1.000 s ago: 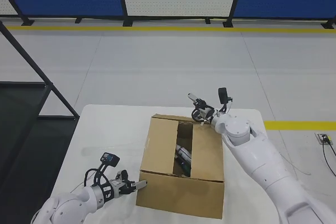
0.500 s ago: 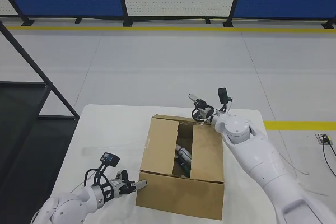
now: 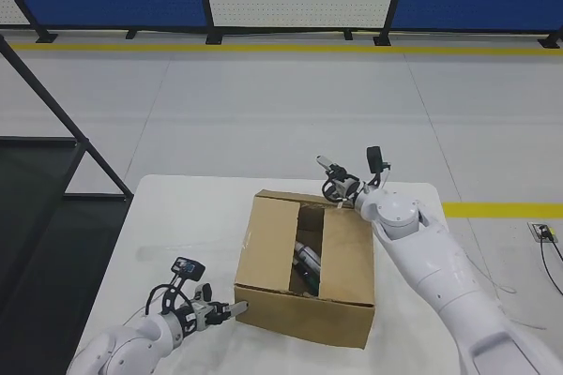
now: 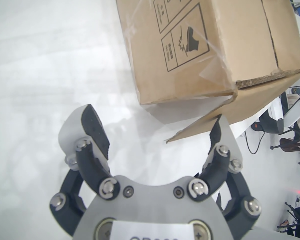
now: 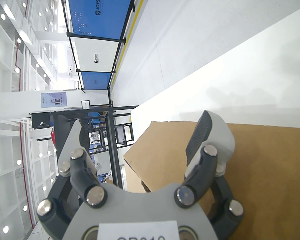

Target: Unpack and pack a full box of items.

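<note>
Cardboard box [image 3: 305, 272] sits mid-frame on the white counter [image 3: 178, 225]. Long axis runs top-to-bottom of the frame, slightly skewed, top flaps part-open. Left gripper [image 3: 233, 307] at its lower-left corner, jaws spread. Right gripper [image 3: 326, 180] at its upper edge, jaws also spread.

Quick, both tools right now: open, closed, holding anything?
Left tool: open, empty, by the box.
Right tool: open, empty, at the box's far edge.
</note>
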